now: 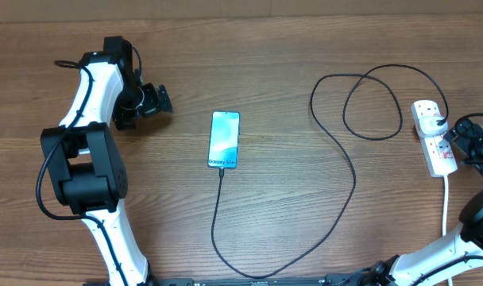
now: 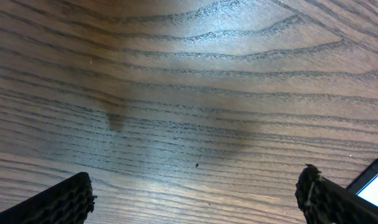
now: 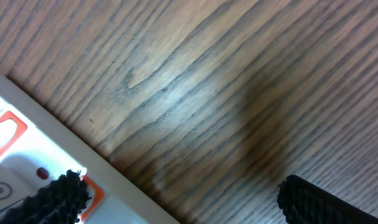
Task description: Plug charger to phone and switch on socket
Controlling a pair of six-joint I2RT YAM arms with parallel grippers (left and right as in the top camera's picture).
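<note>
The phone [image 1: 224,140] lies in the middle of the table, its light blue screen lit. The thin black charger cable [image 1: 337,135] runs from the phone's near end in a wide loop to a white plug [image 1: 437,121] in the white socket strip [image 1: 432,137] at the right. My left gripper [image 1: 156,100] is open and empty, left of the phone; a corner of the phone shows in the left wrist view [image 2: 374,185]. My right gripper [image 1: 461,145] is open at the strip's right edge. One finger lies over a red switch [image 3: 89,190] in the right wrist view.
A white lead [image 1: 446,202] runs from the socket strip toward the front edge. The brown wooden table [image 1: 289,71] fills the view. Thick black robot cables lie along the front edge [image 1: 353,278].
</note>
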